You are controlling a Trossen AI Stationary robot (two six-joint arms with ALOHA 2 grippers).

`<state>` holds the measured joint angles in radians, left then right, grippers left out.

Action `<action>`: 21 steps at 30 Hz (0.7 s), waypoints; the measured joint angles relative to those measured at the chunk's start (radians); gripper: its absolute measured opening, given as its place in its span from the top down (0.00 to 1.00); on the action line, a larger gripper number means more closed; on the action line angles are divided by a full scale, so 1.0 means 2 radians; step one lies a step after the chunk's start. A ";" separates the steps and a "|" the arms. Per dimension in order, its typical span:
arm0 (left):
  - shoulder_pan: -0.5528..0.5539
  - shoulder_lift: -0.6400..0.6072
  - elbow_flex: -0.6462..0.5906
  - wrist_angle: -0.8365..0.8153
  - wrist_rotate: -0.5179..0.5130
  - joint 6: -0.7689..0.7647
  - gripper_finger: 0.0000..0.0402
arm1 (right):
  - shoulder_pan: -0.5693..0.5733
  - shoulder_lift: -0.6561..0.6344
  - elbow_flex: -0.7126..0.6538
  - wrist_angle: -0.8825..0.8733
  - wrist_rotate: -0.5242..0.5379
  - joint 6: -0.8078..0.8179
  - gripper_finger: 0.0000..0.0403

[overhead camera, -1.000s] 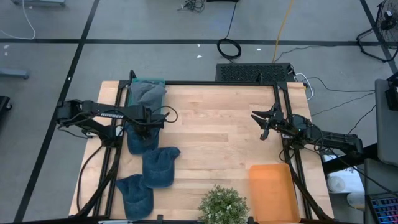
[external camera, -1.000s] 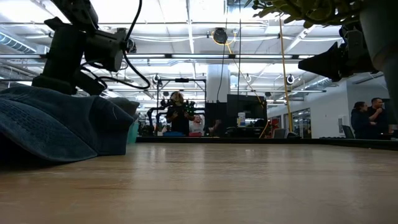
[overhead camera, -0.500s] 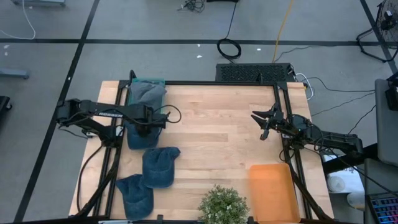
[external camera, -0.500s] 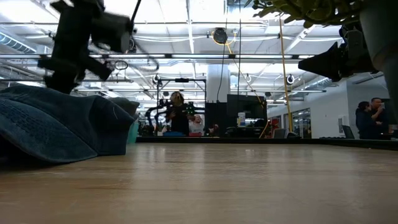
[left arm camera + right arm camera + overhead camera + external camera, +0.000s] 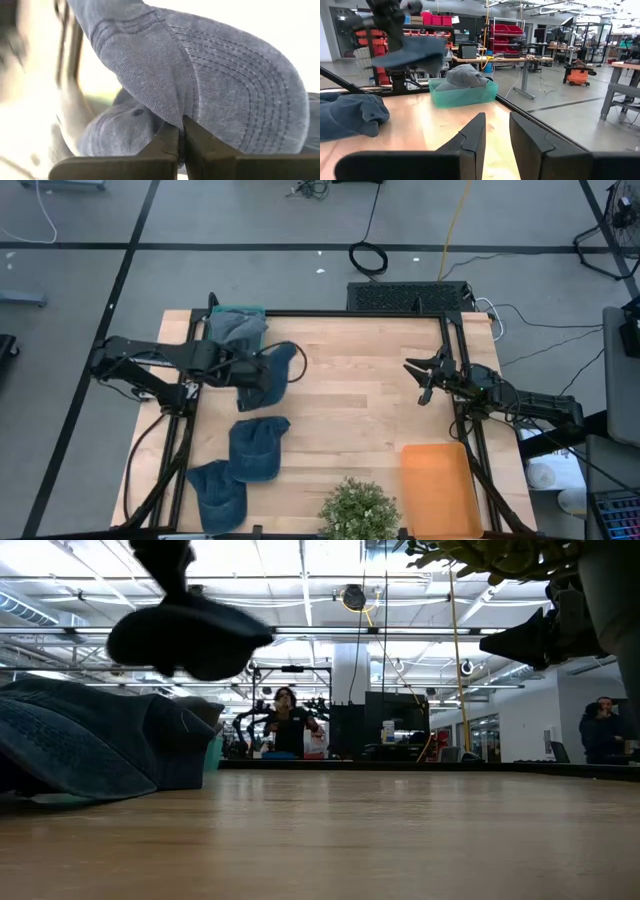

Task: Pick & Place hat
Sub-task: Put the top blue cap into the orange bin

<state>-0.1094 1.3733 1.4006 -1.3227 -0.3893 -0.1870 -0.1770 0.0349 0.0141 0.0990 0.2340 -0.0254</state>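
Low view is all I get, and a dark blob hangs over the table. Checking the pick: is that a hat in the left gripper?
Observer: Yes. The left wrist view shows the left gripper shut on a blue denim hat.
Operator: Where over the table is it?
Observer: From above, the hat is off the wood, near the left edge, beside the teal bin.
Operator: Any hats left on the table?
Observer: Two lie nearer the front; another sits in the bin.
Operator: Where does it go?
Observer: Probably the orange tray, front right, below the waiting right gripper.
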 joint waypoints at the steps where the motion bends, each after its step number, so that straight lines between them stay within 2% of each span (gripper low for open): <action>1: -0.007 0.000 0.004 0.019 -0.006 0.036 0.99 | 0.000 0.000 0.000 0.000 0.000 -0.007 0.82; 3: -0.022 0.000 0.006 0.068 -0.010 0.129 0.98 | 0.000 0.000 0.000 0.000 0.000 -0.020 0.82; 7: -0.054 0.000 -0.003 0.141 -0.011 0.381 0.99 | 0.000 0.000 0.000 0.000 0.000 -0.021 0.82; 9: -0.059 0.006 -0.005 0.176 -0.011 0.477 0.99 | 0.000 0.000 0.000 0.000 0.000 -0.021 0.82; 15: -0.044 0.007 -0.005 0.317 -0.025 0.599 0.97 | 0.000 0.000 0.000 0.000 0.000 -0.021 0.82; 17: -0.034 0.007 -0.005 0.349 0.005 0.637 0.99 | 0.000 0.000 0.000 0.000 0.000 -0.021 0.82; 21: -0.004 0.007 -0.005 0.388 0.116 0.678 0.97 | 0.000 0.000 0.000 0.024 0.000 -0.016 0.82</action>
<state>-0.1183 1.3876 1.3911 -0.5458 -0.1568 1.1683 -0.1771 0.0350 0.0143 0.1470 0.2333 -0.0578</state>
